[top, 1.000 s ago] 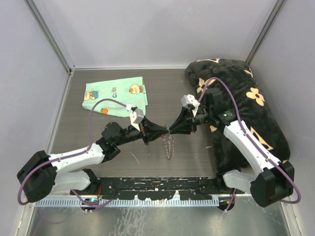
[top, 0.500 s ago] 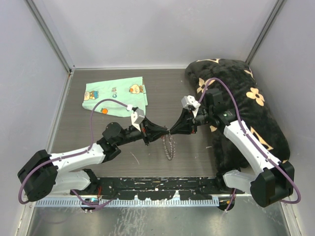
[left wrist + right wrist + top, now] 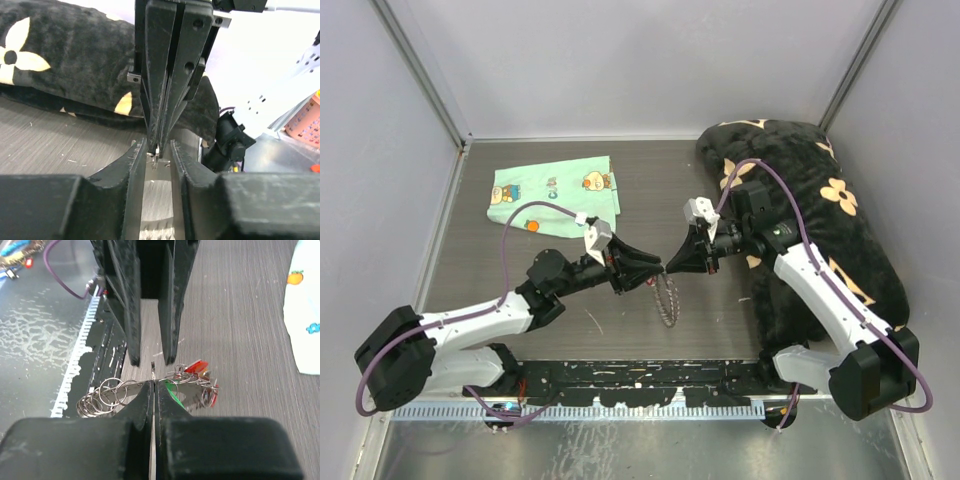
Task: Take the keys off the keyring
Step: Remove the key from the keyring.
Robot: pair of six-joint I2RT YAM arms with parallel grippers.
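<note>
Top external — one keyring (image 3: 666,298) hangs where left hand (image 3: 657,269) meets right hand (image 3: 670,267).

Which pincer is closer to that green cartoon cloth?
Left. In the top view the left pincer sits below-right of the green cloth, not touching; the right pincer, shut on the keyring, lies farther right.

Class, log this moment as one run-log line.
left gripper: open, facing right gripper | right gripper: shut on keyring | keys: hanging on keyring

Lab robot cell: grey panel walls (image 3: 640,60), aluminium corner posts (image 3: 421,70), wood-grain tabletop (image 3: 650,180).
</note>
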